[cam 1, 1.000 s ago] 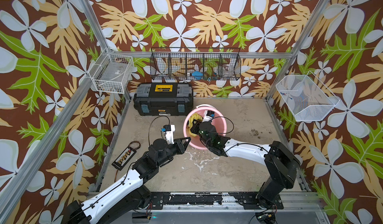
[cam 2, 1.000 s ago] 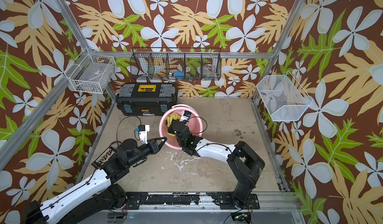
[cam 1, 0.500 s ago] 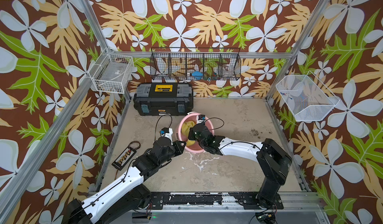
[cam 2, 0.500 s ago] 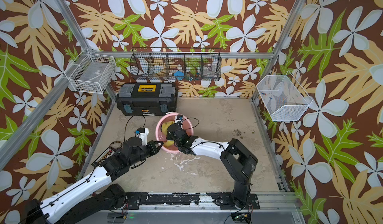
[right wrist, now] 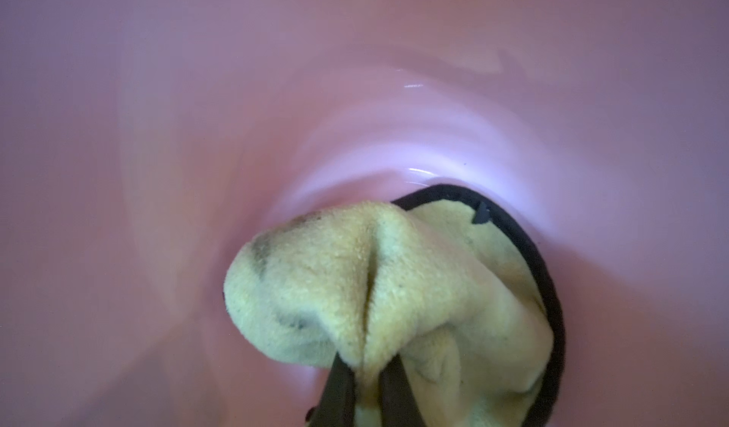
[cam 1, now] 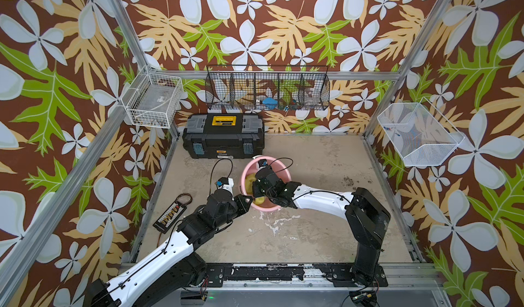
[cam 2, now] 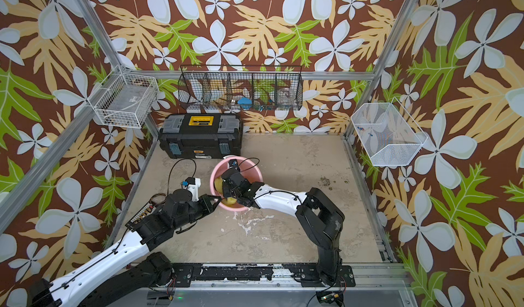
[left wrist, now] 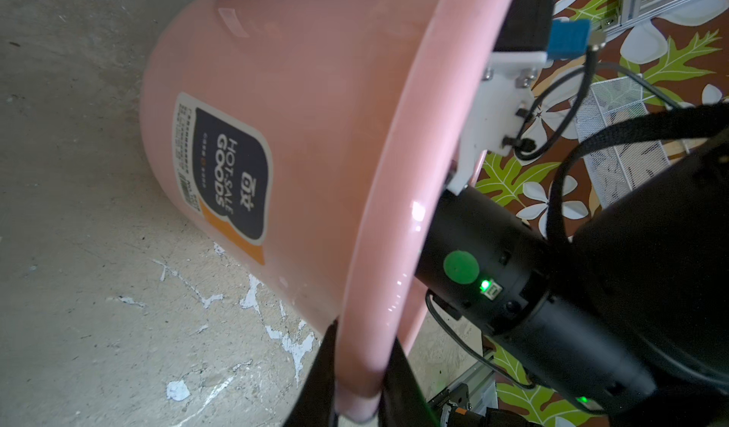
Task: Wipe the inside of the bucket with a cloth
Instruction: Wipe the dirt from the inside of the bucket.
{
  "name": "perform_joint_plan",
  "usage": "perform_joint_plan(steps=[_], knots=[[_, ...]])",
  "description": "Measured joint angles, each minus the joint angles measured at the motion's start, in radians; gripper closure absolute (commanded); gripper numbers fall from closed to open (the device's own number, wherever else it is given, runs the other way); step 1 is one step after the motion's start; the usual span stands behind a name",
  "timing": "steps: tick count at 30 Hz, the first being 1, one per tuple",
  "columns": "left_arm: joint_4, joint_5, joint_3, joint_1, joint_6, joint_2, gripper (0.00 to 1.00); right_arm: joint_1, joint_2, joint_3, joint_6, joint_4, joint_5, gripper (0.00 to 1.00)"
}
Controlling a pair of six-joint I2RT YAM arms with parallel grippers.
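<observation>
Left pincer [left wrist: 357, 369]: clamped on the rim of the pink bucket [left wrist: 300, 101], one finger outside the wall, one inside.
Right pincer [right wrist: 366, 360]: clenched on a fold of the yellow cloth [right wrist: 315, 279], deep inside the bucket, with the cloth lying against the inner surface. Black trim [right wrist: 528, 247] curls along one edge; grey stains show on the pile.
Both top views: the bucket sits on the bench [cam 1: 312, 234] just in front of the black-and-yellow toolbox [cam 1: 223, 138], and the right arm reaches into its mouth.
Dark label [left wrist: 232, 180] sits on the bucket's outer wall.
</observation>
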Motion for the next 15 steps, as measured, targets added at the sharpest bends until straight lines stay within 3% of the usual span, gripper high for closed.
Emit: perform_joint_plan(steps=[8,15], knots=[[-0.056,0.068,0.023,0.000,-0.067,-0.027,1.00,0.002,-0.114,-0.024,-0.098,-0.089,-0.001,1.00],[-0.095,0.091,0.043,0.000,-0.121,-0.038,1.00,0.002,-0.017,0.116,-0.134,-0.174,0.074,1.00]])
